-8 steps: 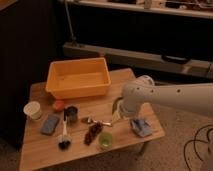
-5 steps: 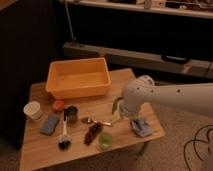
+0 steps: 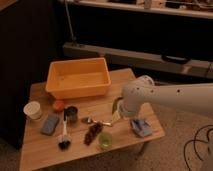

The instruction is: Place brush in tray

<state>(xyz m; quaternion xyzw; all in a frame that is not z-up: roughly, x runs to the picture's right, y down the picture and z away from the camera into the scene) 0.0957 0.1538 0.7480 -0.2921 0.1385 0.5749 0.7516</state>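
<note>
1. Light wooden table (image 3: 45, 156) fills the lower left and centre of the frame, and everything below sits on it.
2. The slim brush with a whitish handle and dark bristle head (image 3: 63, 136) lies flat at lower left. Its head is at the near end and the handle runs up-frame towards a small dark metal cup (image 3: 71, 114). It's outside the tray and nothing is holding it.
3. A small translucent green cup (image 3: 105, 140) stands at lower centre, near the front edge.
4. A dark reddish clump (image 3: 93, 133) lies just left of the green cup, between it and the brush.
5. A flat grey-blue rectangular pad (image 3: 50, 124) lies just left of the brush handle.
6. A blue-grey blocky object (image 3: 140, 127) sits at the table's right end, under the arm.
7. A shiny metal utensil (image 3: 96, 121) lies at centre, just left of the gripper tip.
8. The white arm comes in from the right edge. I see the gripper (image 3: 117, 113) low over the table at centre-right, pointing down-left, well apart from the brush. I can't tell whether it's spread or pressed together.
9. A white round cup (image 3: 33, 110) stands at far left, with a small orange round object (image 3: 58, 105) between it and the metal cup.
10. The large orange-yellow rectangular plastic tray (image 3: 56, 86) sits at the table's far side, upper centre-left.
11. Dark shelving (image 3: 150, 55) runs behind the table.
</note>
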